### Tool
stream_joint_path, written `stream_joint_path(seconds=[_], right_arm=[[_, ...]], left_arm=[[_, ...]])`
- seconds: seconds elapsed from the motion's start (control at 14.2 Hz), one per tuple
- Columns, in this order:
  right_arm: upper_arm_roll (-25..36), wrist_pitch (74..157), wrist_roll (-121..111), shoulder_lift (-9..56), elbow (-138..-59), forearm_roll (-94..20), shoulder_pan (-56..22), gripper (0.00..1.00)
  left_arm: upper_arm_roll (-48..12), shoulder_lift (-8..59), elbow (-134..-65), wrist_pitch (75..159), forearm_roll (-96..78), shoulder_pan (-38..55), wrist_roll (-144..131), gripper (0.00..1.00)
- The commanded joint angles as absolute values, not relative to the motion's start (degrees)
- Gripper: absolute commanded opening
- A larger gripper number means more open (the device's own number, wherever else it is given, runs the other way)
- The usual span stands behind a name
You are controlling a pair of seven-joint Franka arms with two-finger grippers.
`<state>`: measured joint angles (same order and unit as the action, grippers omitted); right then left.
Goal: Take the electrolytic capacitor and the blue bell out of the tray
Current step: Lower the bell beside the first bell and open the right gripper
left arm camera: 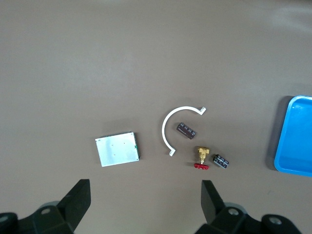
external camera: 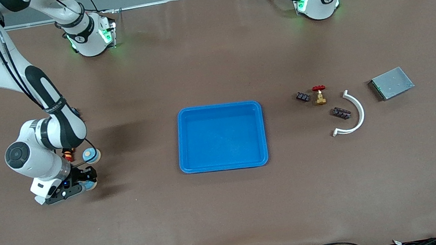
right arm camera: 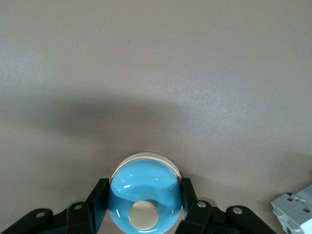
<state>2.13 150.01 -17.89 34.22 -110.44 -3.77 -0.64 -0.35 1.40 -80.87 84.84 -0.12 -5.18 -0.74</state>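
Two capacitors [external camera: 303,96] [external camera: 341,112], dark and stubby, lying on the table [external camera: 232,215] toward the left arm's end, both untouched. First one just beside a brass valve [external camera: 319,94] with a red handle, on the valve's tray side. Second one nearer the front camera, inside the curve of a white arc [external camera: 352,113], apart from it.

Bell [right arm camera: 145,204], blue dome with a cream button, clamped between the fingers [right arm camera: 100,195] of the right gripper [right arm camera: 145,187], jaws pressed against both its sides. Gripper [external camera: 80,184] down low at the right arm's end of the table, well apart from the tray [external camera: 225,164]; cannot tell whether the bell rests on the surface.

Left gripper [left arm camera: 146,187] up over the table at the left arm's end, jaws spread wide and holding nothing, looking down on capacitors [left arm camera: 186,129] [left arm camera: 221,161], valve [left arm camera: 201,155] and arc [left arm camera: 168,127].

Blue tray mid-table, between the two groups. Metal plate [external camera: 391,83] beside the arc, farther toward the left arm's end.

Just beside the right gripper, farther from the front camera, a blue-and-cream disc [external camera: 91,155]. Next to that, a small orange-red thing [external camera: 69,154] half hidden by the arm. Grey-white block [right arm camera: 295,207] at the edge of the right wrist view.
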Motion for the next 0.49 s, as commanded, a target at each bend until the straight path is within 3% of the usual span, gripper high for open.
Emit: stream_joint_path(seconds=[0.0, 0.35, 0.42], right_arm=[[0.88, 150.29, -19.34, 35.24, -109.42, -5.71, 0.26, 0.0], [0.88, 150.29, -19.42, 35.68, -109.42, -5.63, 0.35, 0.0], [0.88, 150.29, -19.42, 35.77, -109.34, -5.63, 0.35, 0.18]], left_arm=[[-0.44, -0.7, -82.09, 84.38, -0.44, -5.19, -0.88, 1.0], [-0.62, -0.79, -81.74, 84.38, -0.61, -5.1, -0.27, 1.0], [-0.62, -0.7, -81.74, 84.38, -0.7, -5.1, -0.44, 1.0]])
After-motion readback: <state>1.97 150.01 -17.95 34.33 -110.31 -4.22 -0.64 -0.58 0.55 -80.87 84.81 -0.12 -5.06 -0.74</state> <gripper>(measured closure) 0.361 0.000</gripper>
